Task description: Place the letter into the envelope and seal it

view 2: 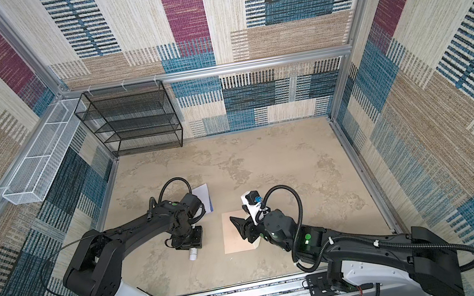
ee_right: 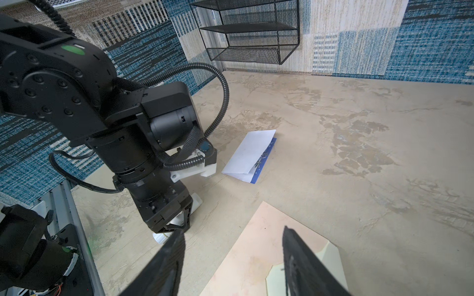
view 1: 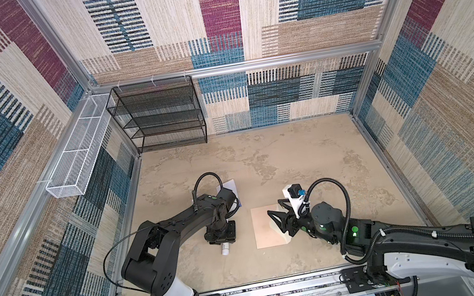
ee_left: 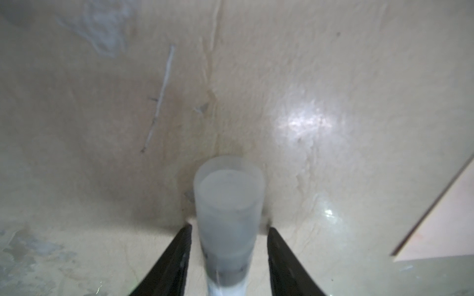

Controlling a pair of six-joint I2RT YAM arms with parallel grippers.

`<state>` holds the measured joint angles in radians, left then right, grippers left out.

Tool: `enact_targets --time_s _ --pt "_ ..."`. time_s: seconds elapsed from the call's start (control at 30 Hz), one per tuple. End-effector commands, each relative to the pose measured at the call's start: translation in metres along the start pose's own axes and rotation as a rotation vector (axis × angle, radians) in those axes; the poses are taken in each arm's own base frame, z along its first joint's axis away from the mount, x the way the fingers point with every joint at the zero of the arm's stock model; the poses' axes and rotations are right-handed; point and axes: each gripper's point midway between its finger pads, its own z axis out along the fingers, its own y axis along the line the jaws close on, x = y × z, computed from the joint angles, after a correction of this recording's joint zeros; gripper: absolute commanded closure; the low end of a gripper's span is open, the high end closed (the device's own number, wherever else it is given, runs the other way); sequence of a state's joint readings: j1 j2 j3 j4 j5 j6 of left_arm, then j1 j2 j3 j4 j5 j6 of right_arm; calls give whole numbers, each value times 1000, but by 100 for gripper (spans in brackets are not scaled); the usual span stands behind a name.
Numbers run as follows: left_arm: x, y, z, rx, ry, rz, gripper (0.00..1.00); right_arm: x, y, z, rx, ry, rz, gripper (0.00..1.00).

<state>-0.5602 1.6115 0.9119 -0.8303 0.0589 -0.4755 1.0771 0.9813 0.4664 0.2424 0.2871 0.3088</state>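
The letter lies folded on the table, white back up, with a blue border strip showing. The peach-pink envelope lies flat nearer the front, its cream flap open. My left gripper points down over a small white tube lying on the table. Its jaws stand open on either side of the tube, with a gap on each side. My right gripper hovers open over the envelope, holding nothing.
A black mesh shelf stands at the back left against the wall. A white mesh basket hangs along the left wall. The arms' metal rail runs along the table's front edge. Patterned walls enclose the other three sides.
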Motion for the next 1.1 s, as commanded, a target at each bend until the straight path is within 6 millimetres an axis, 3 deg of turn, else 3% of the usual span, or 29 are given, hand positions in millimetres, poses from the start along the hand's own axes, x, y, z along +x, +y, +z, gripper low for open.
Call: enact_targets --time_s 0.0,0.3,0.57,0.83,1.07 --pt "-4 -8 -9 47 -19 -4 45 -9 5 2 -19 -26 6 36" --pt "-25 -9 -59 70 -182 -10 37 -9 6 21 -26 12 29 36" --pt "-42 5 -111 131 -404 -68 35 3 1 66 -51 152 158 35" --pt "-41 24 -115 222 -448 -140 36 29 0 122 -82 326 321 34" --pt "-38 30 -109 250 -445 -154 36 48 -8 155 -111 412 486 35"
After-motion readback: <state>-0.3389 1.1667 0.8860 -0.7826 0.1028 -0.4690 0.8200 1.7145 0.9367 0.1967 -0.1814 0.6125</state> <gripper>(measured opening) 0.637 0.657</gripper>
